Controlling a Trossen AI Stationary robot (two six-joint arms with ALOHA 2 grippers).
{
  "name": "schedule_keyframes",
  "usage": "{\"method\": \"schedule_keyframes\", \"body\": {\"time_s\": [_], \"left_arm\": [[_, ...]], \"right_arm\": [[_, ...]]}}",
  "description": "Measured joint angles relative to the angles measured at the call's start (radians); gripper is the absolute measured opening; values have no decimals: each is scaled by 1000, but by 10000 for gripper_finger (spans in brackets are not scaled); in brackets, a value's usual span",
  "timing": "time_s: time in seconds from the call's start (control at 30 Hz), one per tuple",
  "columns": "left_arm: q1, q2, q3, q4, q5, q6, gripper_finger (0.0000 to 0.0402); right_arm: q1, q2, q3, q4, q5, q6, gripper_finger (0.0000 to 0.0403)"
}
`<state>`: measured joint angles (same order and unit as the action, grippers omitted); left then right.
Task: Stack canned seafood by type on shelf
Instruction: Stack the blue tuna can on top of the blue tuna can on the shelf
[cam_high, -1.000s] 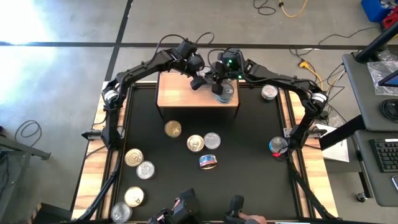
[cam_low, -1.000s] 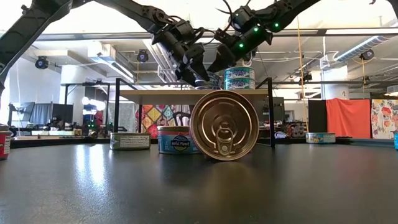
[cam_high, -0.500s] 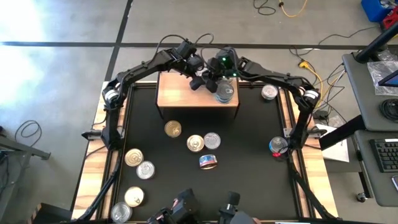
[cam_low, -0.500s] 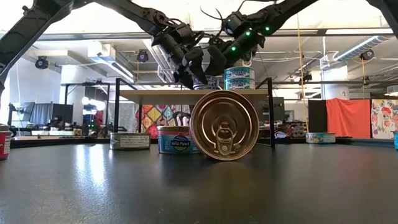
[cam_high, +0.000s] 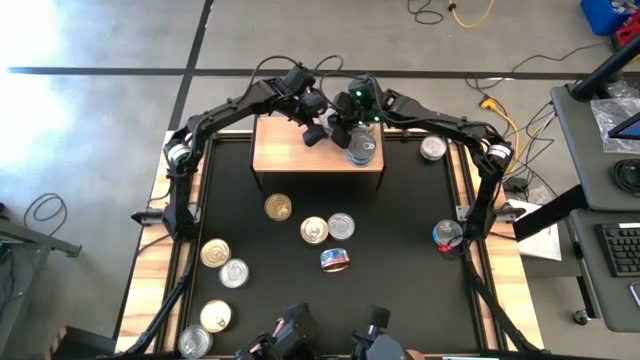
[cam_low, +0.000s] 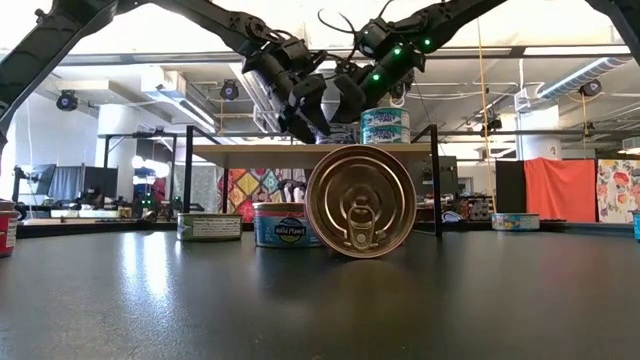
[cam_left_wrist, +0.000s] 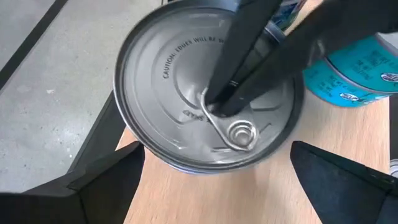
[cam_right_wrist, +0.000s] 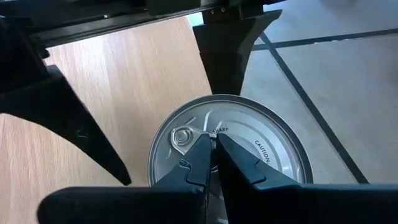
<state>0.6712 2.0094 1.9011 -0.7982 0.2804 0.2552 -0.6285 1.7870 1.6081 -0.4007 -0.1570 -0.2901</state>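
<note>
Fingers of the left gripper (cam_left_wrist: 211, 171) spread wide around a silver-lidded can (cam_left_wrist: 205, 87) on the shelf (cam_high: 290, 150); right gripper (cam_right_wrist: 214, 163) pinched shut on its lid. Most cans remain on the tabletop (cam_high: 400, 230), so stacking looks barely started.

A pale, light-wood shelf (cam_high: 300, 150) on dark legs stands at upper centre of the overhead frame, on a black table (cam_high: 400, 290) rimmed in light wood. Silver-lidded tins (cam_high: 341, 225) and gold-lidded tins (cam_high: 278, 207) dot the black surface. In the low view a gold lid (cam_low: 360, 201) fills the centre, with teal-and-white labelled tins (cam_low: 384, 126) above on the shelf. Both arms are dark.
</note>
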Motion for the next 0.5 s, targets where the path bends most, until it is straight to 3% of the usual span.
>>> {"method": "schedule_keyframes", "body": {"time_s": [0.17, 0.33, 0.5], "left_arm": [[1, -17, 24, -87, 0, 53, 387], [-7, -91, 45, -140, -7, 9, 383], [-63, -240, -53, -131, -9, -13, 371]], "right_arm": [[0, 0, 1, -3, 1, -1, 22], [0, -4, 0, 3, 1, 0, 22], [6, -39, -6, 21, 9, 2, 22]]}}
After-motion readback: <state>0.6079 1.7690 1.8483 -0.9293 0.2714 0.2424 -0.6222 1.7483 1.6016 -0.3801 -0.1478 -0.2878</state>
